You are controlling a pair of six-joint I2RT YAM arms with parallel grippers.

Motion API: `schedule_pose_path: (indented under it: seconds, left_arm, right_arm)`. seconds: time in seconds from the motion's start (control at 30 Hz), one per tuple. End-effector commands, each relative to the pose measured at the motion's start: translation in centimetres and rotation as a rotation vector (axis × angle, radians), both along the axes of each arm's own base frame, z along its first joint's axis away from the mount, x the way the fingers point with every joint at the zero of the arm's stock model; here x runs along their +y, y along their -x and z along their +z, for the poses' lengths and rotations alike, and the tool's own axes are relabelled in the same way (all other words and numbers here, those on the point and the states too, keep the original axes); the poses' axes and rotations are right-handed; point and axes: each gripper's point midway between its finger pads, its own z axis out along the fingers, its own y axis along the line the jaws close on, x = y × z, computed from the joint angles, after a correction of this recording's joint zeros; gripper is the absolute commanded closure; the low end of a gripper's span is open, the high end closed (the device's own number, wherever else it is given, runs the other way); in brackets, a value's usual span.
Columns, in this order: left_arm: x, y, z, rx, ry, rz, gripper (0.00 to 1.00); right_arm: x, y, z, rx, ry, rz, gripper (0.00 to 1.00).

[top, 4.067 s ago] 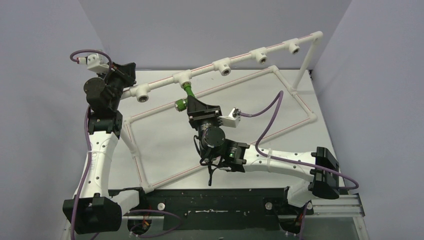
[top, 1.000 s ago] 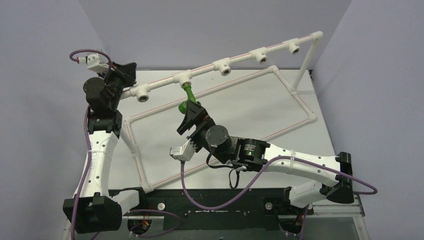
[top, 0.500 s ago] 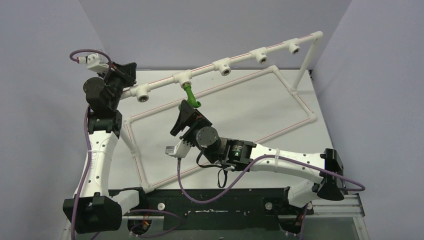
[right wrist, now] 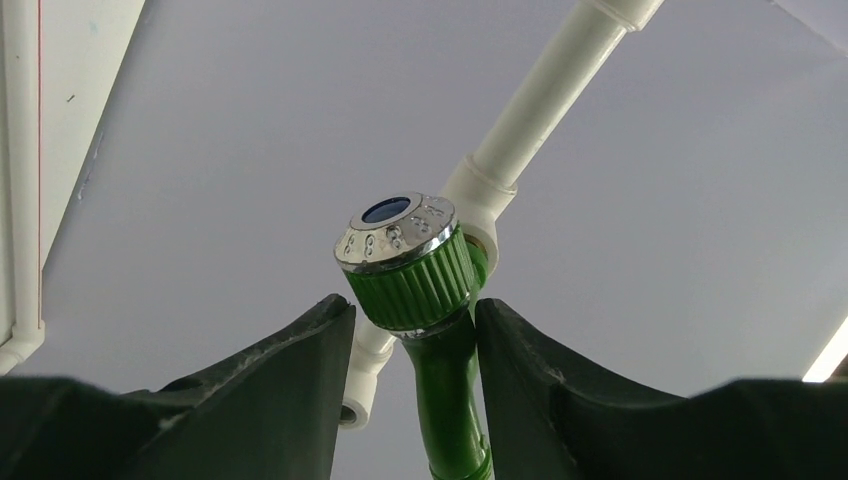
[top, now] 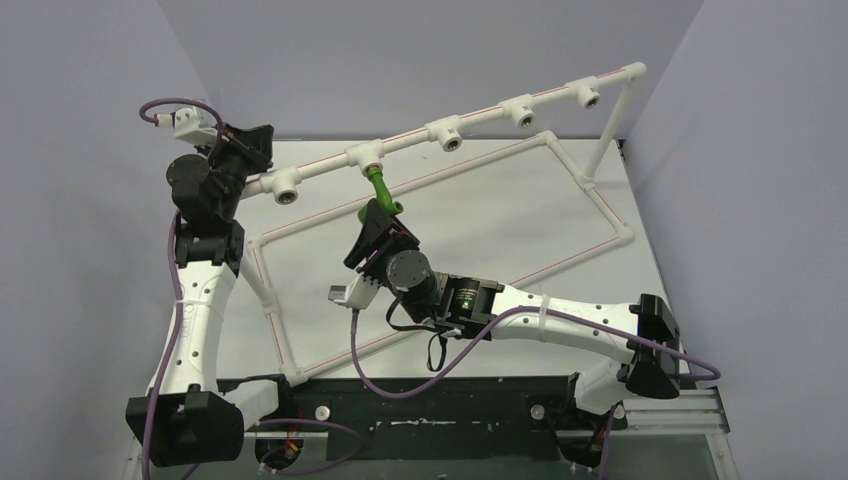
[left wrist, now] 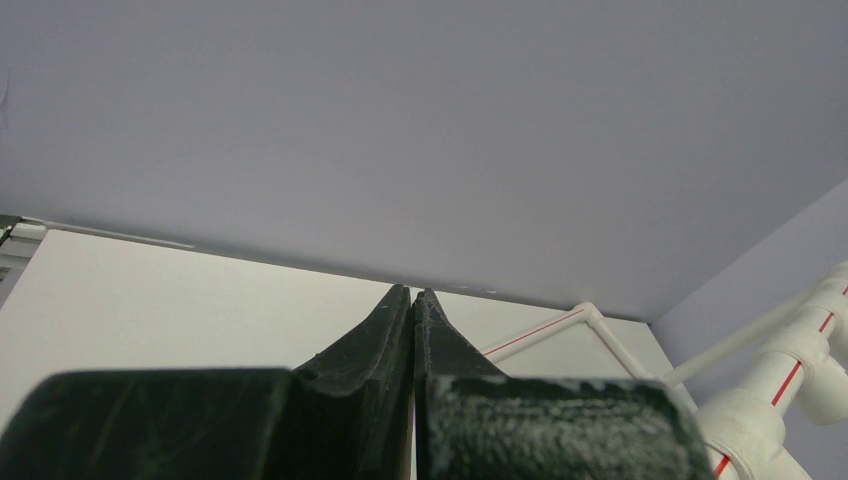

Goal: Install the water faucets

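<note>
Between our right arm's jaws stands a green tap (right wrist: pixel 415 285). Its ribbed, silver-capped head sits level with the jaw tips, and its stem runs down between them, nearer one jaw than the other. We cannot tell whether they pinch it. Beyond the jaws, a white pipe (right wrist: pixel 555 95) slants away behind the tap.

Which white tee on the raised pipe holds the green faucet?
The second tee from the left; the green faucet sticks out of it, the other four are empty.
</note>
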Motion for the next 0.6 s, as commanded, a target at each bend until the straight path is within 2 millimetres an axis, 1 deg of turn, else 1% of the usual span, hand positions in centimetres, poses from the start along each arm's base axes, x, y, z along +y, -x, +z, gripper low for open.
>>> schedule_pose_path:
  seconds: [0.0,0.1,0.23,0.3,0.33,0.37,0.4,0.43,0.57]
  left_arm:
    - [0.4,1.2,-18.5,0.585,0.043,0.005,1.0]
    - [0.4,1.2,-18.6,0.586,0.045,0.006,1.0]
    - [0.4,1.2,-18.6,0.588,0.047,0.006,1.0]
    - [0.4,1.2,-18.6,0.587,0.046,0.008,1.0]
    - [0.4,1.2,-18.6,0.587,0.046,0.008,1.0]
    - [0.4,1.2,-18.6,0.587,0.046,0.008,1.0]
    - [0.4,1.2,-18.6,0.586,0.046,0.009,1.0]
    - [0.4,1.2,-18.6,0.588,0.046,0.009,1.0]
    - [0.5,1.2,-18.6,0.586,0.044,0.01,1.0]
  right_arm:
    - [-0.7,-0.7,2.8,-0.035,-0.098,-0.051,0.55]
    - [-0.7,-0.8,3.2,-0.042,-0.113,-0.058,0.62]
    - [-0.8,-0.8,3.4,-0.039,-0.132,-0.06,0.76]
    - [-0.8,-0.8,3.5,-0.032,-0.15,-0.059,0.84]
    - [-0.8,-0.7,3.6,-0.025,-0.167,-0.055,0.9]
    - [-0.7,-0.7,3.7,-0.015,-0.19,-0.047,0.92]
    - [-0.5,-0.6,3.9,0.001,-0.222,-0.038,0.98]
    - [-0.4,-0.5,4.1,0.016,-0.25,-0.033,1.0]
    - [0.0,-0.1,4.5,0.08,-0.379,-0.007,1.0]
